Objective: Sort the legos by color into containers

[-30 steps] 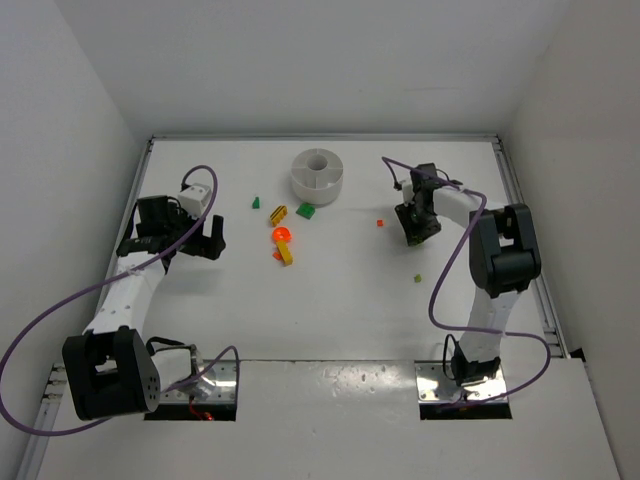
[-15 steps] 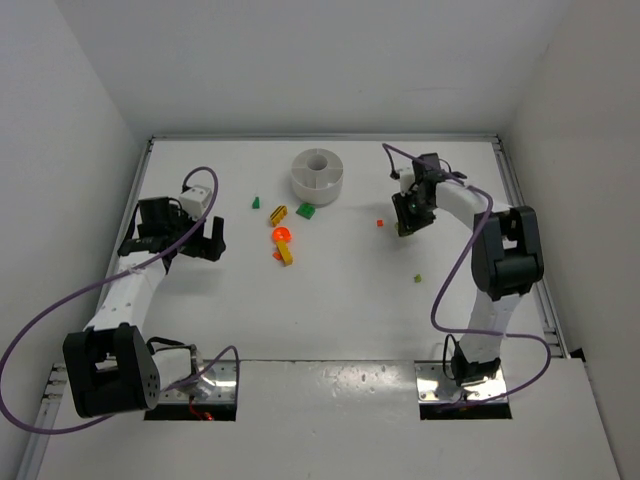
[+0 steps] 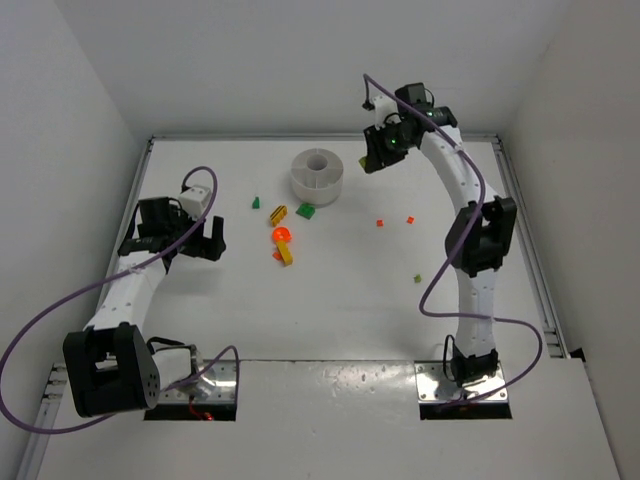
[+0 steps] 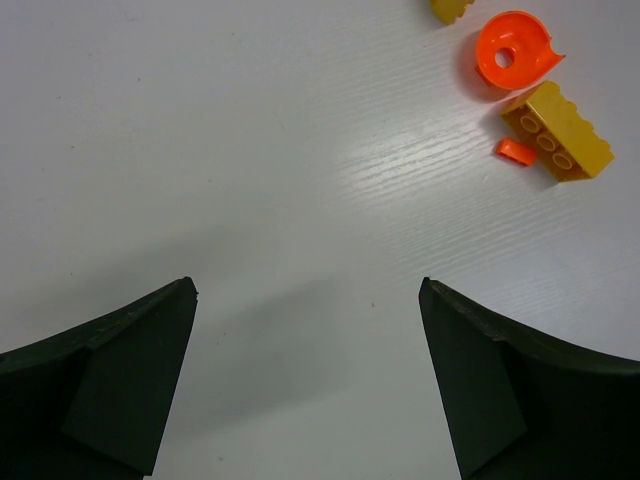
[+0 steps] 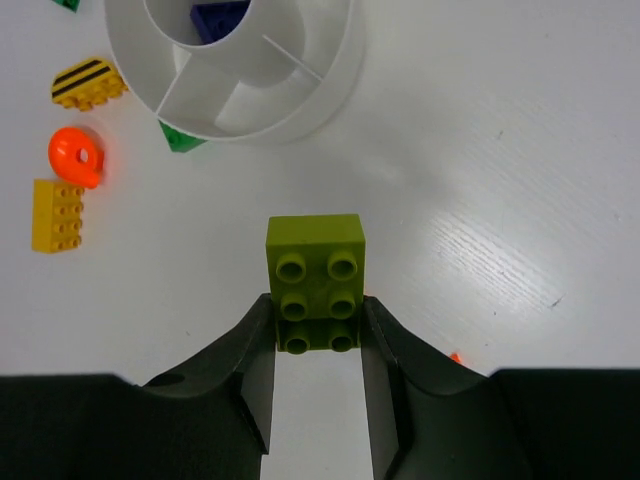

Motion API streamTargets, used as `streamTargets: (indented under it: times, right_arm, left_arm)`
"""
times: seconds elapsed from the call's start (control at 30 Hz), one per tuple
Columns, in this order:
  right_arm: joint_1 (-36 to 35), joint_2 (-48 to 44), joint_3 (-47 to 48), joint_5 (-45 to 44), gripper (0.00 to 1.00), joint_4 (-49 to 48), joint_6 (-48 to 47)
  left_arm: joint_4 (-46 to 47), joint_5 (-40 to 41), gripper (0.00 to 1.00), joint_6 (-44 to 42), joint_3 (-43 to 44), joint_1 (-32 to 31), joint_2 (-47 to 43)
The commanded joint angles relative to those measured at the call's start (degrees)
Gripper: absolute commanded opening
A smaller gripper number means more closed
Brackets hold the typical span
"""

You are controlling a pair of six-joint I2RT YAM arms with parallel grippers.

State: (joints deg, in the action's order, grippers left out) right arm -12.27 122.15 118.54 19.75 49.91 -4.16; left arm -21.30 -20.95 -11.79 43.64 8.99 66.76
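The right gripper (image 5: pixel 318 328) pinches a lime brick (image 5: pixel 314 262) by its near end, just right of the dish (image 5: pixel 332 78), which lies ahead of the fingertips. The left gripper (image 4: pixel 308 300) gapes wide and empty, well off to the left.

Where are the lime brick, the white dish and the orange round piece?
lime brick (image 5: pixel 314 283), right wrist view, studded top face.
white dish (image 5: pixel 335 70), right wrist view, outer wall.
orange round piece (image 4: pixel 525 40), left wrist view, its flat face.

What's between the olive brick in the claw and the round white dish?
Nothing: in the right wrist view only bare table shows between the olive brick and the dish. A green brick lies off to one side.
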Motion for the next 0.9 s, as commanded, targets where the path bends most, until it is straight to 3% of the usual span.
streamTargets:
  times: [0.0, 0.13, 0.23, 0.37, 0.43, 0.53, 0.63, 0.7, 0.87]
  right_arm:
    - [-2.57, 6.25, 12.1, 0.04, 0.04, 10.54, -4.27]
    - [-3.98, 6.88, 12.94, -2.26, 0.04, 10.73, -6.38]
    - [-3.99, 5.74, 11.37, 2.3, 0.03, 10.21, -7.53]
    - [-4.51, 1.62, 5.48, 16.76, 0.01, 10.11, -11.82]
    - [-5.04, 1.6, 5.64, 22.76, 0.01, 14.66, -14.46]
    - [-5.65, 2.13, 6.44, 33.31, 0.01, 19.95, -17.1]
    - [-6.97, 2.83, 5.83, 41.58, 0.01, 27.15, -21.58]
    - [-7.76, 2.83, 4.77, 46.33, 0.03, 30.68, -23.6]
    - [-11.28, -2.86, -2.95, 49.95, 0.04, 30.69, -23.61]
  left_arm:
    - [1.35, -0.14, 1.0, 0.37, -0.13, 0.5, 0.3]
    - [1.35, -0.67, 1.0, 0.37, -0.13, 0.5, 0.3]
    - [1.87, -4.7, 1.0, 0.37, -0.13, 0.5, -1.01]
    - [2.66, -21.52, 1.0, -2.44, 1.97, 0.5, -4.96]
    - [5.37, -28.32, 1.0, -2.45, 1.11, 0.5, -9.78]
    - [14.08, -28.81, 1.0, 1.24, 0.57, -4.67, -14.28]
    - [13.92, -27.92, 0.85, 1.77, 3.55, -11.79, -14.99]
    - [12.08, -32.02, 0.76, 1.25, 6.1, -14.96, -12.89]
    - [7.6, -32.41, 0.78, -9.35, 7.25, -25.13, -14.81]
